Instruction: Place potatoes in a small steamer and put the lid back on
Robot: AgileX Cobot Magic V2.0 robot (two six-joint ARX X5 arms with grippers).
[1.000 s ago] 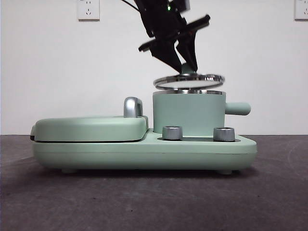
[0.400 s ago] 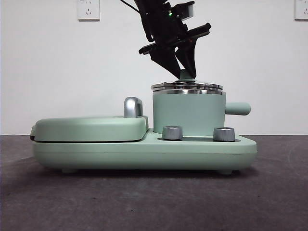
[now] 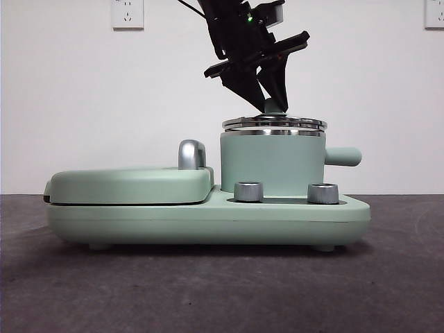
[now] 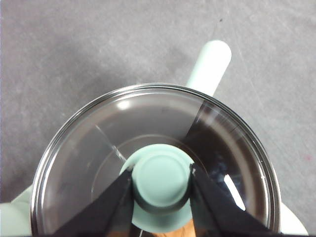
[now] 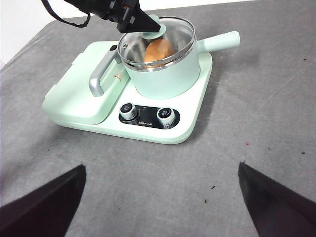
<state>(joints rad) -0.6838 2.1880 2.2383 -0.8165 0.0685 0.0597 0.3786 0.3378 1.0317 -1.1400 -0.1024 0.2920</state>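
1. The bench [image 5: 256, 98] is dark grey and speckled; its far edge meets a white wall with two sockets [image 3: 127, 14].
2. The cooker base [image 3: 208, 218] is mint green, with a closed griddle [image 3: 132, 184] on one side, a steel handle [image 3: 192, 154] beside it, and two steel dials [image 3: 249, 191] in front of the steamer.
3. The steamer [image 3: 272, 163] stands on the base, its stubby handle [image 3: 343, 156] pointing away from the griddle.
4. The lid [image 4: 89, 158] is held just above the steamer's rim; the wrist view cuts off its near edge.
5. The potato [image 5: 159, 50] lies inside the steamer, seen through the glass from the right wrist; the front view hides it behind the pot wall.
6. The left tool [image 4: 162, 185] comes down from above, its two jaws closed against either side of the lid's knob [image 4: 163, 180].
7. The right tool [image 5: 158, 217] hangs well back over bare bench, jaws spread wide and holding nothing; only their tips show.
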